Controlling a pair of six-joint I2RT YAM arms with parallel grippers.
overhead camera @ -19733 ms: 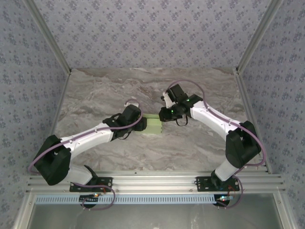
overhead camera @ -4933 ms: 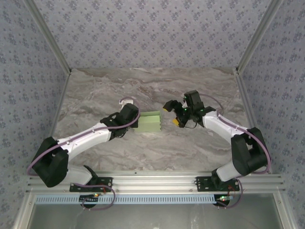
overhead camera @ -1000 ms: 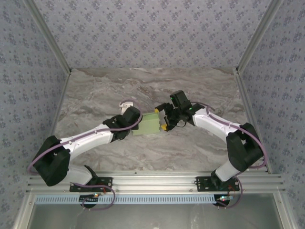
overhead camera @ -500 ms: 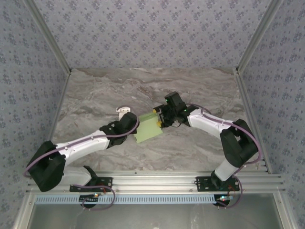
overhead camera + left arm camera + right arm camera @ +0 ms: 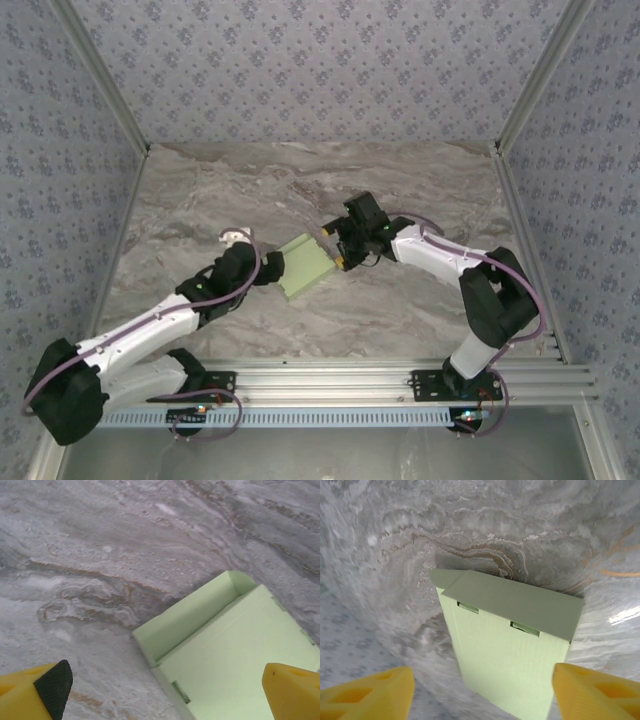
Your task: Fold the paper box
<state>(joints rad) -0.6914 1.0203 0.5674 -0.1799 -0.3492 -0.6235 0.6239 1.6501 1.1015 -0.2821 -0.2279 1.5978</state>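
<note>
The paper box, pale green, lies skewed on the marble table between the two grippers. My left gripper is at its left end, jaws wide open. In the left wrist view the box's near corner sits between the yellow fingertips and touches neither. My right gripper is at the box's right end, open. In the right wrist view the box lies between the fingers, showing a folded flap with two slots at its far end. A gap shows on its left side.
The grey marble tabletop is bare around the box. Patterned walls close it in at the back and both sides. An aluminium rail with the arm bases runs along the near edge.
My left gripper has opened, let go of the box and drawn back toward the left. The box has turned and now lies skewed. My right gripper has opened at its end.
</note>
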